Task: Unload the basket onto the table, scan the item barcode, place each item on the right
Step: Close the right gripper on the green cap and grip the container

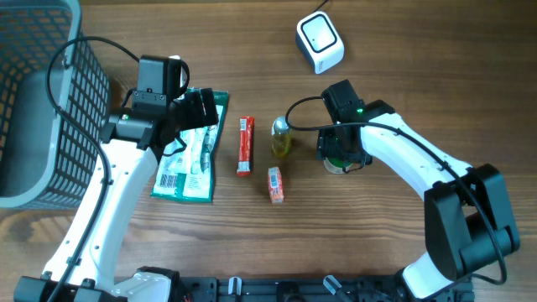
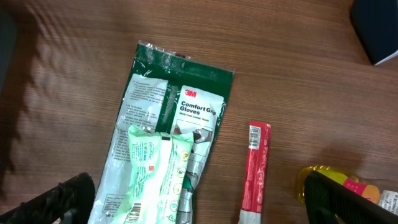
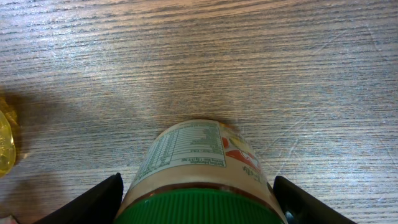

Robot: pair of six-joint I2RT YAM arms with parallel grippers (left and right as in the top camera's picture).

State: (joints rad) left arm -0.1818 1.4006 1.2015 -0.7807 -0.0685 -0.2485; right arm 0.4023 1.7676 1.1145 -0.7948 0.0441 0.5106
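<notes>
Right gripper first: its 2 fingers straddle the green lid of the jar, 1 on each side, right at the rim. I cannot tell whether they are squeezing it or just beside it. The jar sits on the table between them, and the label side facing my wrist camera shows a nutrition panel, no barcode that I can see.

So, I judge the step is securing this jar. I want a square, firm pinch on the lid before lifting, since a round lid could twist. Then I need to find the barcode, probably round the side, and turn that face toward the scanner, which sits ahead of these fingers and a little left.

Room: bare wood ahead of the fingers, a clear lane to the scanner. Just left is the yellow bottle, near enough to knock, so I lift straight up first.

Left gripper: spread wide, holding nothing, above the glove pack. The red stick lies to its right, the basket off to its left.
</notes>
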